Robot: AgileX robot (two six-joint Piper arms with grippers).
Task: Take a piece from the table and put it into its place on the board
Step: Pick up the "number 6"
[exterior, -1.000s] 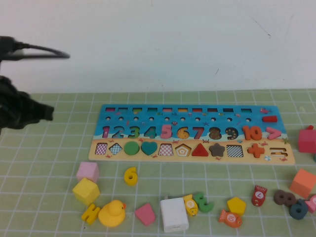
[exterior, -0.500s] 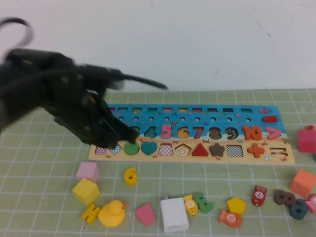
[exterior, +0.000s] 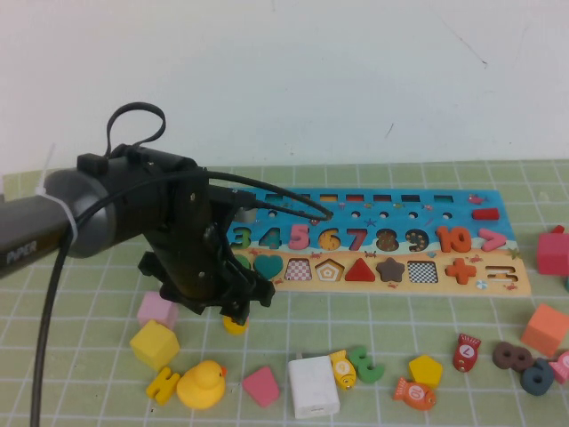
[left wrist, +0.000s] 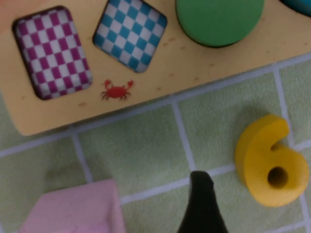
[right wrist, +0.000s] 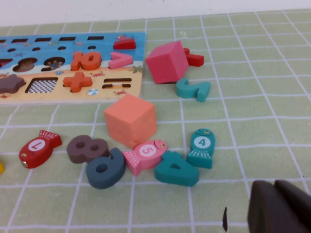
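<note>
below the board (exterior: pixel 498 286), the piece (left wrist: pixel 270 165) lies ungrasped under the left gripper (exterior: pixel 233 307), finger spread unclear; its place (exterior: pixel 330 238) unfilled; right gripper (right wrist: pixel 279 208) parked, apparently closed.

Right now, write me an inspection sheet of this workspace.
Surface: table, light green mat with white grid.
Job's things: yellow 6 flat on the mat beside the board; its 6 recess unfilled.
Clutter: pink cube, yellow cube, duck, white block, green numeral, yellow pentagon, fish pieces and blocks to the right.
Grippers: left gripper low over the yellow 6, not holding it. Right gripper off the high view, fingers together above bare mat.
Cables: black cable hangs from the left arm.
Surroundings: white wall.
</note>
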